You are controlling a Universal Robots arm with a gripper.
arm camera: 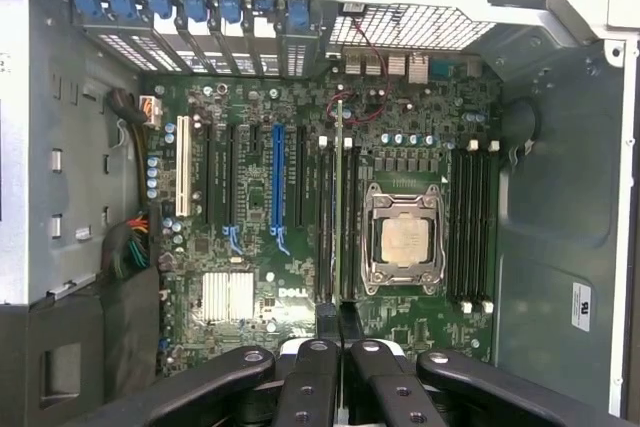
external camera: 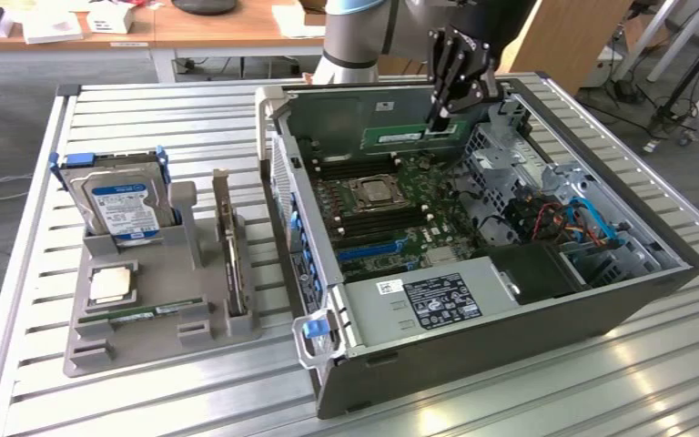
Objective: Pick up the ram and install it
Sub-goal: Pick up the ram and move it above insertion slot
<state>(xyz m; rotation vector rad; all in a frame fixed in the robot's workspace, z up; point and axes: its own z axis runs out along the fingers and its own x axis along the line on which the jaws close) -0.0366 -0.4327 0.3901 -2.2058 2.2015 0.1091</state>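
Green ram (external camera: 404, 137) pinched at one end between nearly closed fingers of gripper (external camera: 442, 116); hangs above memory slots (arm camera: 326, 227) just beside processor socket (external camera: 378, 193).

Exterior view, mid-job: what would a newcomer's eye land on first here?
The open computer case sits in the middle of the slatted table, its green motherboard laid bare. Above the board's far end the black gripper hangs shut on the ram, a thin green stick. On the exterior view's left a grey holder carries a hard drive with a blue label and a silver processor chip.
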